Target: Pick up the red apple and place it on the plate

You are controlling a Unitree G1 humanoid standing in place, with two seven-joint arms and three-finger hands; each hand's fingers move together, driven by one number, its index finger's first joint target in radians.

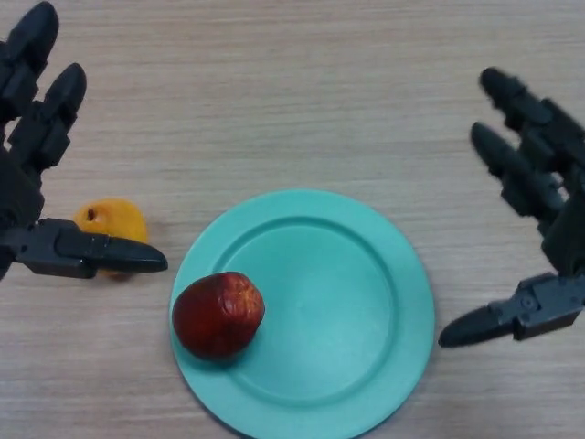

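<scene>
Looking down from the head view, we take the teal plate (366,302) as our landmark. The red apple (218,314) already rests on it, sitting at the plate's left edge on the sloping rim, not in the flat middle. We judge the placing essentially done; the apple sits where a left-side approach would naturally let it down, just over the nearest rim.

Our left hand (37,183) hangs to the left of the plate, apart from it and from the apple, its fingers straight and spread wide, thumb pointing toward the plate. It holds nothing. We read that openness as a hand clear of the fruit, leaving it free.

Our right hand (539,210) shows to the right of the plate, likewise spread wide and empty, well away from the apple; it is moving, kept out of the working side.

A small orange fruit (111,222) lies on the wooden table (302,91) left of the plate, partly behind the left thumb and not touching the plate. It is no part of the task.

Because the apple sits on the rim's slope, we judge it might roll if the plate were nudged.
</scene>
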